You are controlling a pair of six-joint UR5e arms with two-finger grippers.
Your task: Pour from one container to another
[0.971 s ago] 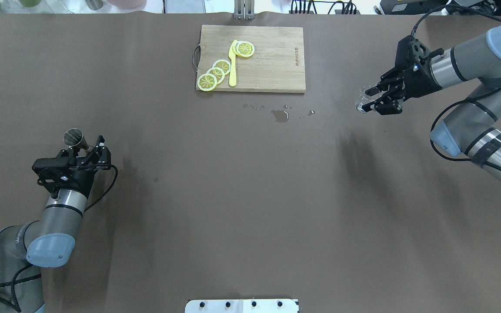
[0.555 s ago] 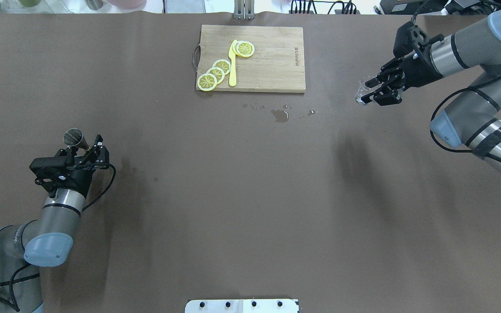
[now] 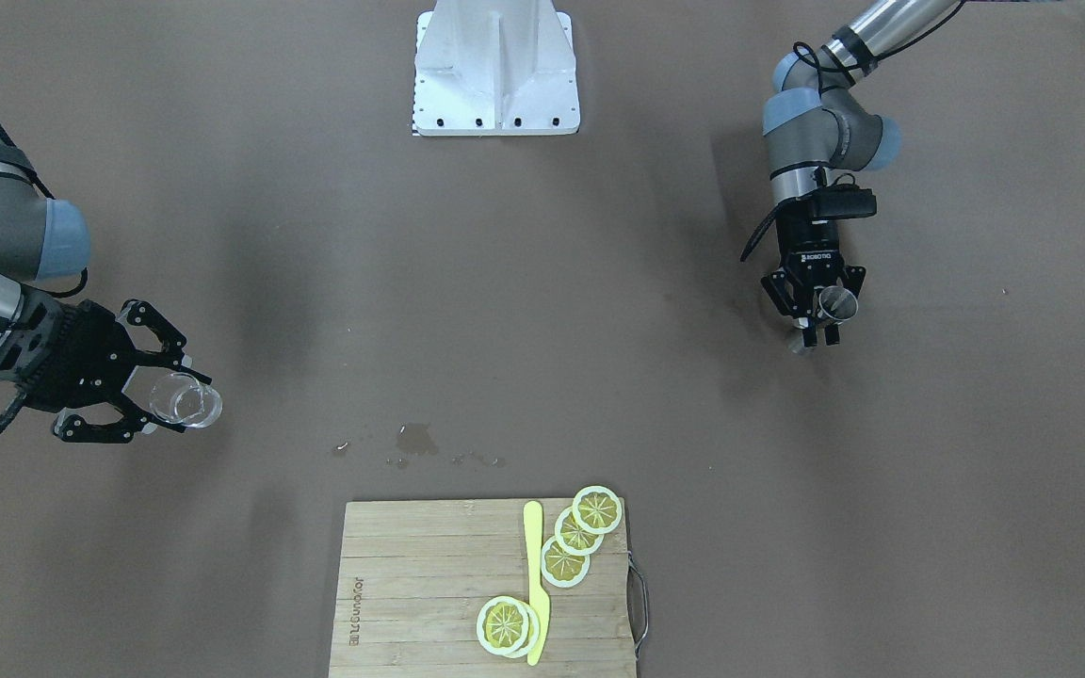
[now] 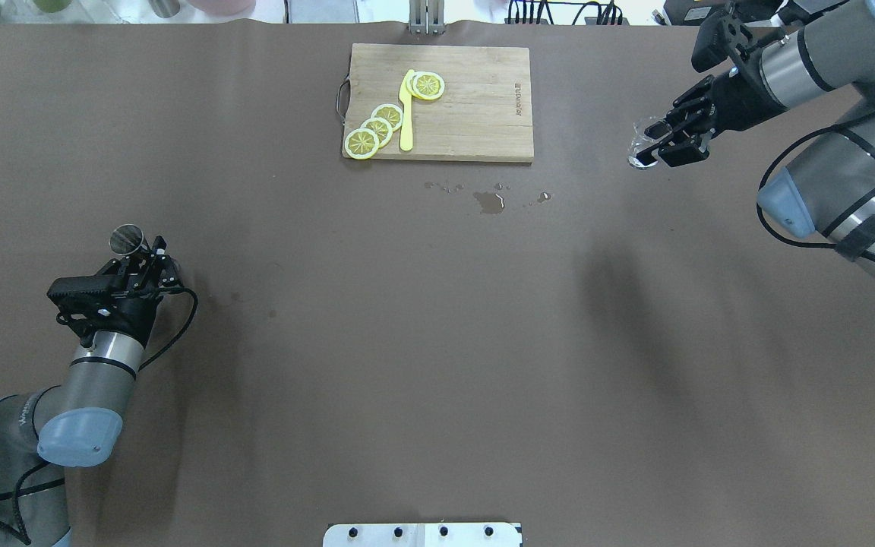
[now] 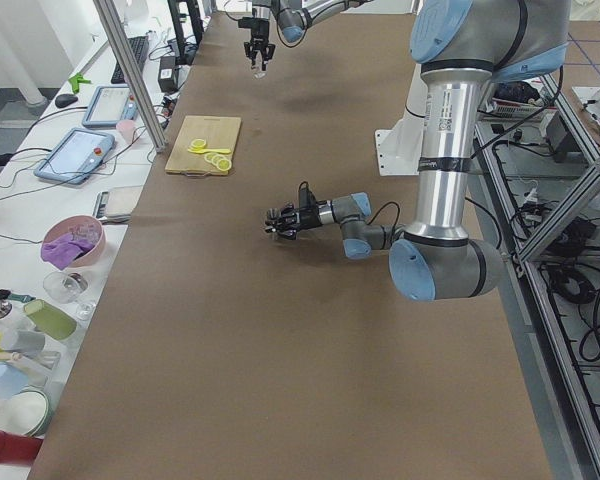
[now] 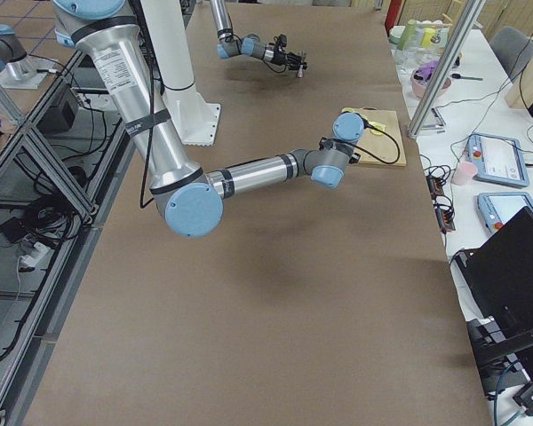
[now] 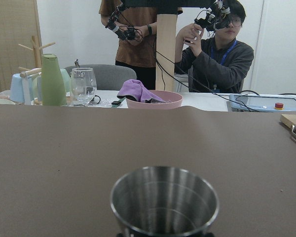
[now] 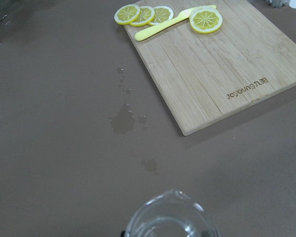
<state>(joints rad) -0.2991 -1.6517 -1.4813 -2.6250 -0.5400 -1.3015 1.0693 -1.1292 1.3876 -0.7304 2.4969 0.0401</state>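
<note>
A small steel cup stands upright in my left gripper, which is shut on it low over the near left of the table. In the left wrist view the steel cup shows its open, empty-looking mouth. My right gripper is shut on a clear glass beaker with a spout, held above the table right of the board. In the front view the beaker tilts out of the right gripper. Seen from the right wrist, the beaker looks almost empty.
A wooden cutting board at the far middle carries lemon slices and a yellow knife. A small spill of liquid wets the brown table in front of it. Operators and cups are beyond the far edge.
The right gripper has raised the glass beaker a little. The left gripper has stayed almost in place with the steel cup.
</note>
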